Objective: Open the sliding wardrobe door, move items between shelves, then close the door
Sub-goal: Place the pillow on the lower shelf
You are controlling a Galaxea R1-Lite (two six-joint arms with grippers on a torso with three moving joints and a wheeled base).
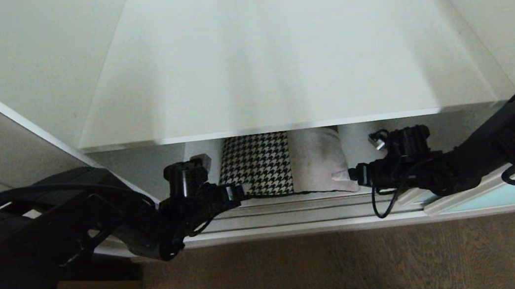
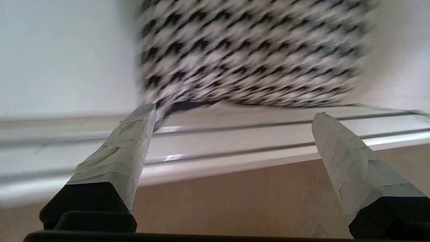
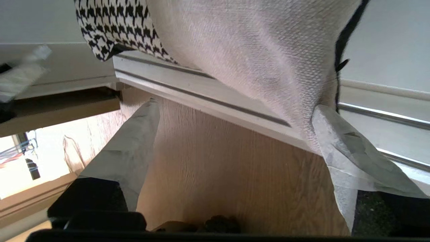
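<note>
While we are reading the scene from the wood-grain floor (image 1: 275, 281) inward, we are finding both black arms reaching low toward the wardrobe's bottom opening. Our left gripper (image 1: 239, 191) is hovering over the grooved silver sliding track (image 1: 296, 211), its paper-wrapped fingers (image 2: 124, 158) spread wide with nothing between them; one tip is lying just beside the lower corner of the cushion's black-and-white houndstooth half. Our right gripper (image 1: 355, 176) is likewise standing wide open, and one wrapped finger (image 3: 349, 148) is touching the corner of the cushion's beige woven half, though it is clamping nothing.

The cushion, its two halves joined at a seam, is resting on the lower white-grey shelf board (image 1: 377, 183) just behind the track, houndstooth toward our left arm and beige toward our right. A dark fleecy piece is not showing in these views.

We are judging the coming move to turn on this: the cushion lies between the two grippers, each arm nearest its own half at an outer lower corner.

Above, the wide plain white upper shelf (image 1: 276, 62) is running back to the rear wall. At far right, a strip of the pale blue-green frosted sliding door (image 1: 503, 199) is showing, drawn aside.
</note>
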